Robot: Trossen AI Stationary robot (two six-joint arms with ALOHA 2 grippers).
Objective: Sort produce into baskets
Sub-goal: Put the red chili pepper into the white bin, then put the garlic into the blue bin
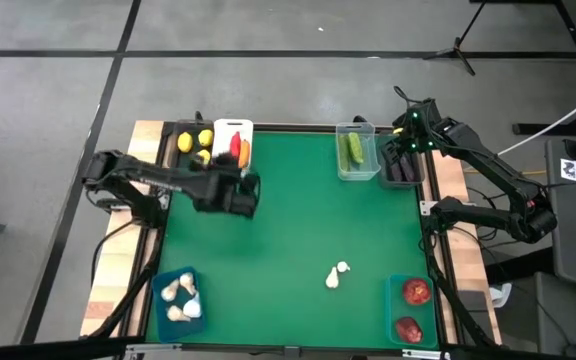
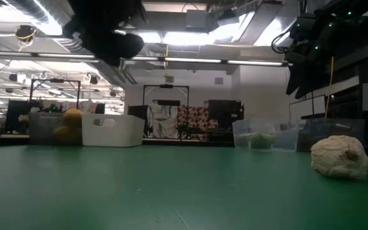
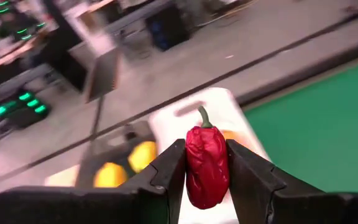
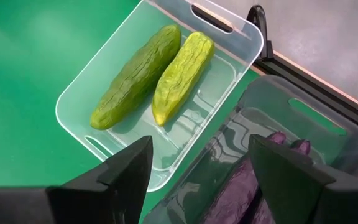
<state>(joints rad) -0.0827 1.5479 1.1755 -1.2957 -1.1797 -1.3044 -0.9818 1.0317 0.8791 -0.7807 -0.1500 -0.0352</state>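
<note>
Green table [image 1: 288, 230], bins at its corners, and we are sorting toy produce.
Our left gripper [image 3: 207, 163] is clamped on the red chili [image 3: 206, 163] above the white bin [image 1: 232, 128] at the far left corner; our right gripper [image 4: 199, 163] hangs wide over the dark bin [image 4: 303, 134] beside the clear bin [image 4: 229, 37].

Light came from ceiling strips [image 2: 190, 38] that glared white in the low view, leaving the arms as dark silhouettes. The mat [image 1: 288, 230] was evenly lit with soft shadows. Background streaked with motion blur behind the sharp chili [image 3: 207, 165]. The clear bin [image 4: 160, 93] showed reflections.
</note>
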